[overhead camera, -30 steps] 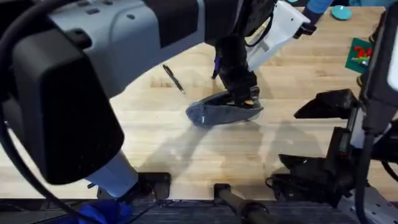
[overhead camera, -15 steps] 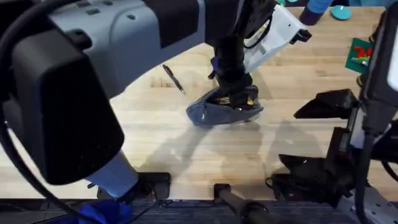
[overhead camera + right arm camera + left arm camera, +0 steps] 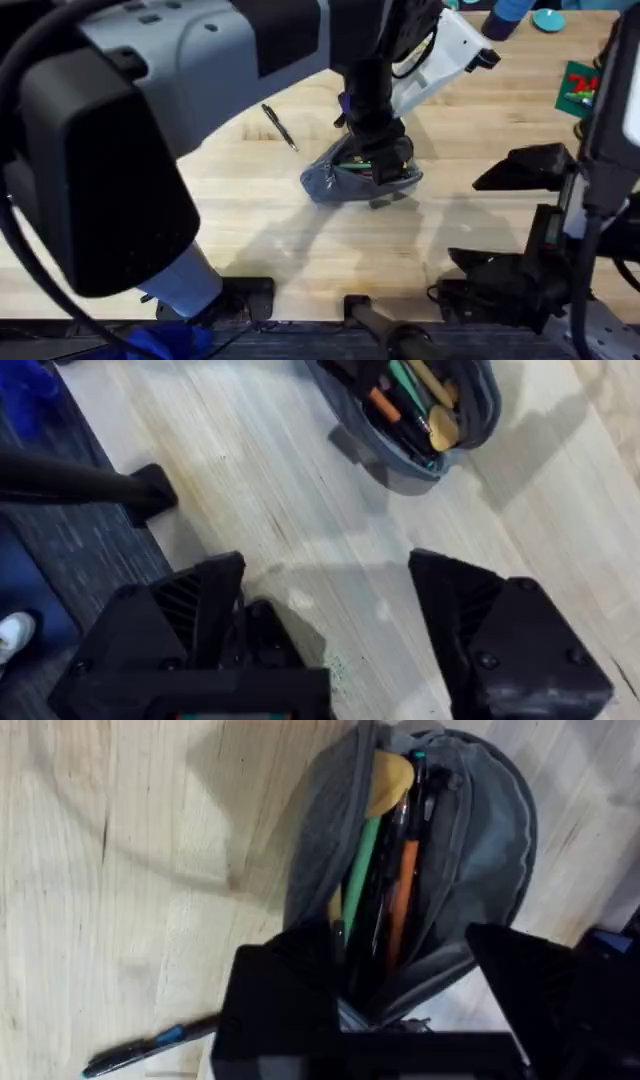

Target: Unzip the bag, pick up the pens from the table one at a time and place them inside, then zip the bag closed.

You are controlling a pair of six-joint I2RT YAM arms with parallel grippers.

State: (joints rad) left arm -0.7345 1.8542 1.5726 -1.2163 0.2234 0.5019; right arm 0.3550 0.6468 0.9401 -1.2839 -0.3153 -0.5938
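The grey-blue bag (image 3: 345, 182) lies mid-table with its zipper open. Green, orange and dark pens show inside the bag (image 3: 480, 850), and again from the other wrist in the bag (image 3: 470, 410). My left gripper (image 3: 378, 155) hangs right over the bag's right end. Its black fingers (image 3: 280, 1010) stand open on either side of the bag's near end, and my left gripper (image 3: 400, 1020) holds nothing. One dark pen (image 3: 279, 127) lies on the table (image 3: 230, 220) behind and left of the bag; this pen (image 3: 150, 1045) has a blue band. My right gripper (image 3: 330, 630) is open and empty, well short of the bag.
A green card (image 3: 578, 88) and a teal object (image 3: 548, 18) lie at the far right of the table. The table's front edge, a black post (image 3: 80, 480) and dark floor show in the right wrist view. Bare wood surrounds the bag.
My left gripper has stayed above the bag's right end. The bag's mouth gapes wider, showing coloured pens inside. The loose pen and the right arm have not moved.
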